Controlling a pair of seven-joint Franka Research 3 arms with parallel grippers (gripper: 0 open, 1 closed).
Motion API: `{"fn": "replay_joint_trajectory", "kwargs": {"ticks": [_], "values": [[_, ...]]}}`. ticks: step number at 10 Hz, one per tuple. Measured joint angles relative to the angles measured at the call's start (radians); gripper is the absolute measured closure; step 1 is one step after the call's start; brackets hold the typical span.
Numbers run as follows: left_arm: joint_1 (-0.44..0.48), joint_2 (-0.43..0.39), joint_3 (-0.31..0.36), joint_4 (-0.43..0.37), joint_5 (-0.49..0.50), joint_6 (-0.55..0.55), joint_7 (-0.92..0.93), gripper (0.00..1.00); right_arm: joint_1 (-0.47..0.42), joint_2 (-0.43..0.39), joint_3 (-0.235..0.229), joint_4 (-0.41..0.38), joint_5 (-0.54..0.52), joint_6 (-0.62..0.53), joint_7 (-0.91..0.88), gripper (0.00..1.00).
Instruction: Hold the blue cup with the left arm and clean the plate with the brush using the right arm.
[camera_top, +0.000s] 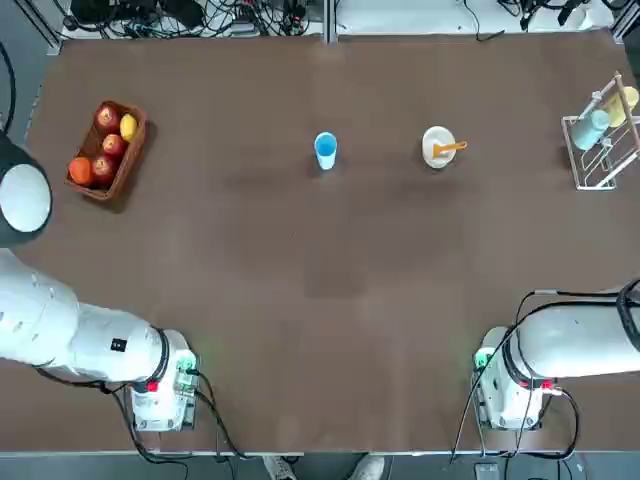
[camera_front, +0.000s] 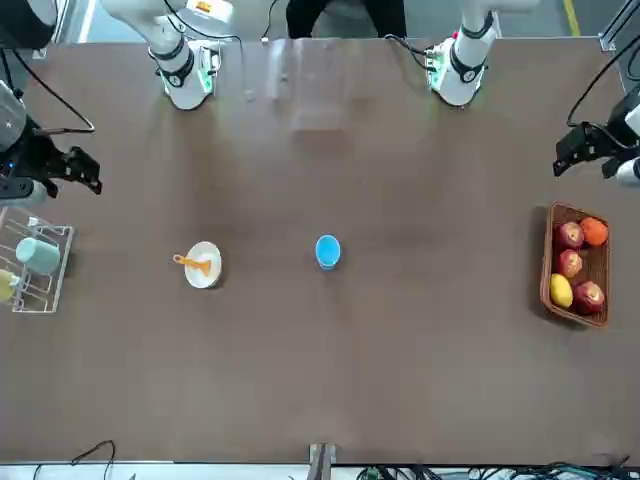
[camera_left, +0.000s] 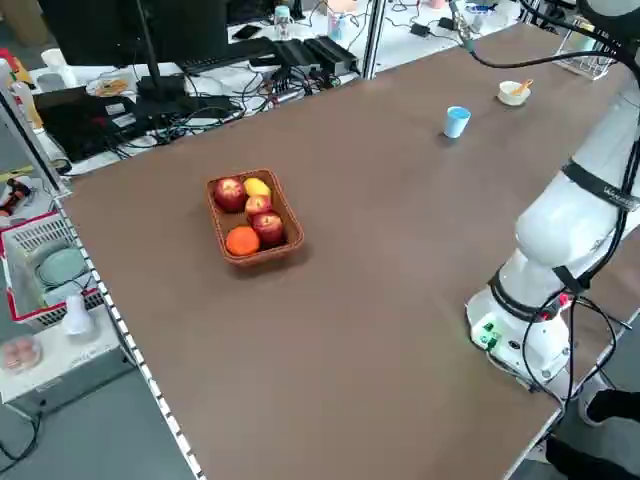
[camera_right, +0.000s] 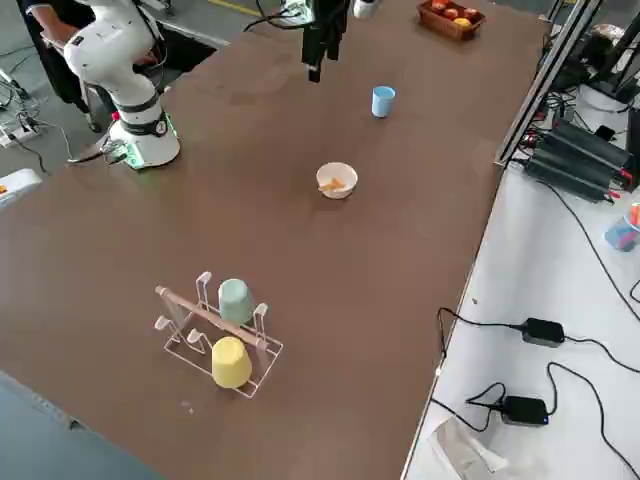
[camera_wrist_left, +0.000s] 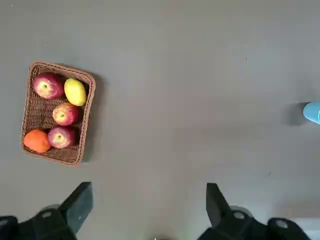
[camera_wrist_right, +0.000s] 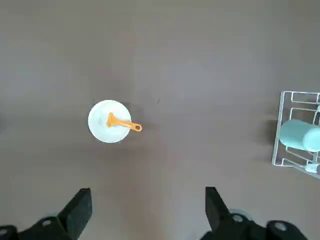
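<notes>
The blue cup (camera_top: 325, 150) stands upright at the middle of the table's far half. To its right lies the small cream plate (camera_top: 436, 147), and the orange-handled brush (camera_top: 449, 149) rests across it with its handle pointing right. My left gripper (camera_wrist_left: 147, 193) hangs open high over the table's left part, far from the cup (camera_wrist_left: 313, 112), which shows only at the edge of the left wrist view. My right gripper (camera_wrist_right: 147, 194) is also open and raised, well above the plate (camera_wrist_right: 107, 121) and brush (camera_wrist_right: 125, 124). Neither gripper holds anything.
A brown wicker basket (camera_top: 128, 158) of fruit sits at the far left. A wire rack (camera_top: 590, 168) holding a pale blue-green cup (camera_top: 592, 128) and a yellow one stands at the far right edge. The arms' bases (camera_top: 165, 388) (camera_top: 503, 388) stand at the near edge.
</notes>
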Motion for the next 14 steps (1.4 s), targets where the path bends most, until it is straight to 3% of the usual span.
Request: {"fn": "replay_joint_trajectory", "kwargs": {"ticks": [5,8,10,12,14], "values": [[0.006,0.030,0.030,-0.002,-0.066,0.021,0.085,0.00,-0.012,-0.001,0.000,-0.011,0.046,0.004,0.000,0.00],[0.019,0.084,0.046,-0.004,-0.149,0.082,0.420,0.00,-0.126,0.004,-0.003,-0.065,0.268,0.048,-0.001,0.00],[0.102,0.124,0.051,-0.008,-0.301,0.082,0.619,0.00,-0.187,0.020,-0.006,-0.160,0.403,0.117,-0.011,0.00],[0.150,0.180,0.052,-0.010,-0.374,0.082,0.915,0.00,-0.202,0.050,-0.006,-0.237,0.550,0.159,-0.029,0.00],[0.186,0.238,0.051,-0.014,-0.480,0.082,1.125,0.00,-0.241,0.064,-0.006,-0.329,0.722,0.164,-0.158,0.00]]}}
